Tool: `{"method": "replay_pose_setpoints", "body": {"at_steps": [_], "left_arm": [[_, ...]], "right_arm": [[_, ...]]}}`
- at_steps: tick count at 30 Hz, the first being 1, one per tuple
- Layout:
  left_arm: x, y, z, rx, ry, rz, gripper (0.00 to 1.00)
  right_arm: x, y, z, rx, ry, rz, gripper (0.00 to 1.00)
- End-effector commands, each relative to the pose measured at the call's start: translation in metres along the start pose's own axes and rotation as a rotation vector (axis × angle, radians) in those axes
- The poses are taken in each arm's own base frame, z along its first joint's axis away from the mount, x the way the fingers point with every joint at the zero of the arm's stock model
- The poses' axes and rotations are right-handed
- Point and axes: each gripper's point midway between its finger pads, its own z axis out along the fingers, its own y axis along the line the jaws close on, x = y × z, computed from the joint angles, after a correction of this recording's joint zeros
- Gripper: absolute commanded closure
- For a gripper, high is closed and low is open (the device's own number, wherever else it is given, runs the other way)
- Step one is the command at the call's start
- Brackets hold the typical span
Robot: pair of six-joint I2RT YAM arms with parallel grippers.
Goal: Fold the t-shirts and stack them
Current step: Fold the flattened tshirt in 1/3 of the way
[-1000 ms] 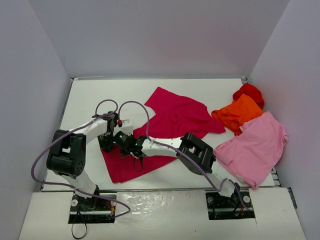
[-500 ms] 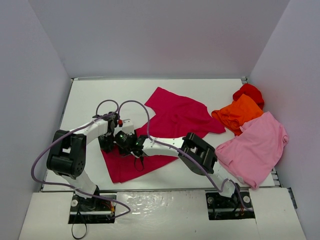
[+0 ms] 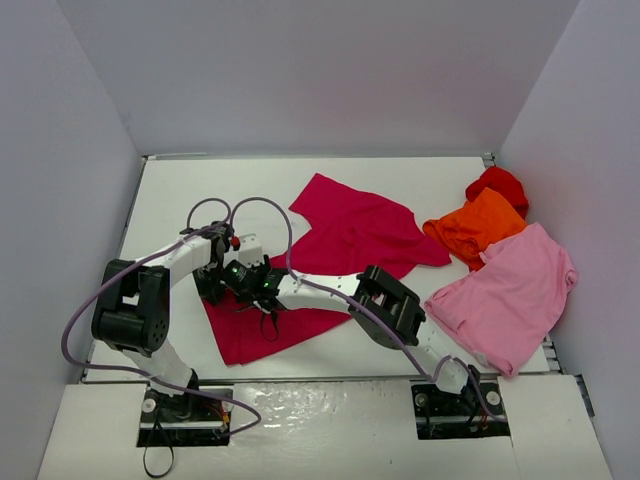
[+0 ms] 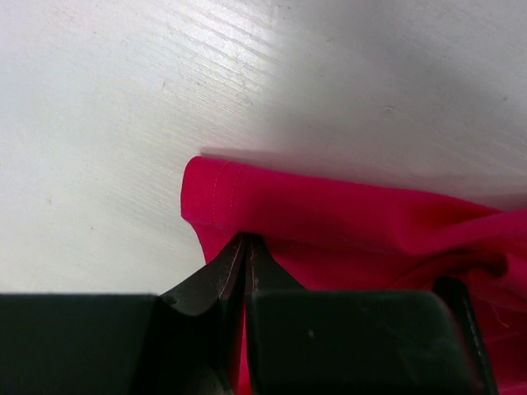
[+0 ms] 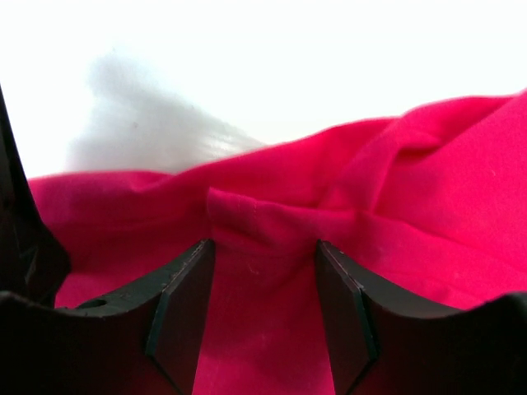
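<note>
Crimson shirt lies spread, its near-left corner bunched. There the left hand is clamped on its hem; beside it the right hand, jaws apart, straddles a cloth ridge. It should close on one layer only, then both lift evenly. Plain walls enclose the white tabletop beneath the shirt.

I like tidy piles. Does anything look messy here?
Yes. The orange shirt, red shirt and pink shirt lie crumpled and overlapping at the table's right side, unfolded. The crimson shirt is rumpled mid-table.
</note>
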Motion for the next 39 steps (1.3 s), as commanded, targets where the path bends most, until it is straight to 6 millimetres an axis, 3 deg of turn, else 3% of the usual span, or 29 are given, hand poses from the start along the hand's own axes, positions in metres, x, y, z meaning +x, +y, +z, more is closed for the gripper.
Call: {"method": "replay_pose_setpoints", "body": {"at_steps": [1, 3, 6, 14, 21, 27, 33, 39], "left_arm": [[0.006, -0.022, 0.011, 0.026, -0.022, 0.043, 1.0], [0.006, -0.022, 0.01, 0.025, -0.023, 0.044, 1.0], [0.006, -0.023, 0.01, 0.025, -0.024, 0.048, 1.0], [0.006, -0.023, 0.01, 0.021, -0.025, 0.052, 1.0], [0.005, -0.024, 0.01, 0.016, -0.024, 0.056, 1.0], [0.002, -0.025, 0.01, 0.011, -0.026, 0.061, 1.0], [-0.001, -0.027, 0.011, 0.01, -0.027, 0.069, 1.0], [-0.003, -0.03, 0.011, 0.014, -0.027, 0.07, 1.0]], "right_arm": [[-0.02, 0.047, -0.002, -0.126, -0.078, -0.118, 0.69], [-0.023, 0.046, -0.001, -0.119, -0.085, -0.113, 0.92], [-0.028, 0.047, -0.005, -0.122, -0.095, -0.111, 1.0], [-0.051, 0.042, -0.034, -0.133, -0.134, -0.092, 1.0], [-0.096, 0.044, -0.095, -0.198, -0.22, -0.048, 1.0], [-0.103, 0.049, -0.126, -0.243, -0.242, -0.027, 1.0], [-0.074, 0.067, -0.148, -0.33, -0.183, -0.015, 1.0], [-0.016, 0.08, -0.166, -0.376, -0.096, -0.057, 1.0]]}}
